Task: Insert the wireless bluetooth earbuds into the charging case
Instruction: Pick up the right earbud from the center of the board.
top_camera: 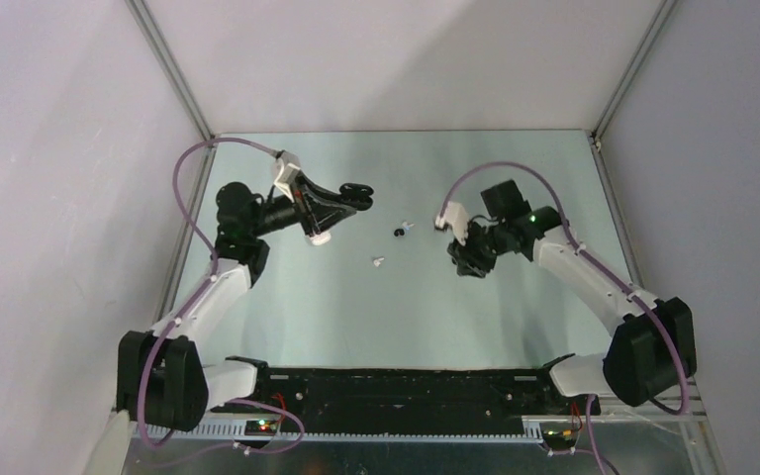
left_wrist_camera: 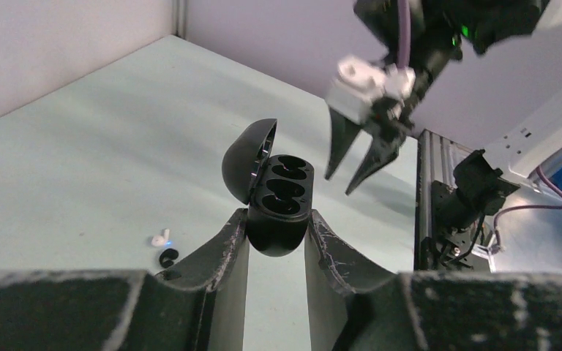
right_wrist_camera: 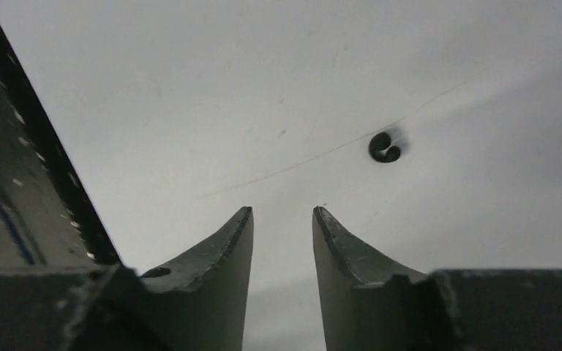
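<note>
The charging case [left_wrist_camera: 278, 201] is black and oval, not white. Its lid is open and both wells are empty. My left gripper [left_wrist_camera: 276, 219] is shut on its base and holds it above the table; the top view shows the case [top_camera: 359, 188] at the gripper's tips [top_camera: 352, 195]. One tiny white earbud [top_camera: 408, 226] lies beside a tiny black bit [top_camera: 398, 232]. A second white earbud [top_camera: 378, 262] lies nearer the arms. The left wrist view shows one earbud [left_wrist_camera: 161, 238]. My right gripper [top_camera: 469, 263] is open and empty, right of the earbuds.
The black curled bit shows in the right wrist view [right_wrist_camera: 385, 146], ahead and right of the open right gripper [right_wrist_camera: 282, 212], and in the left wrist view [left_wrist_camera: 167, 257]. White walls enclose the table at the back and sides.
</note>
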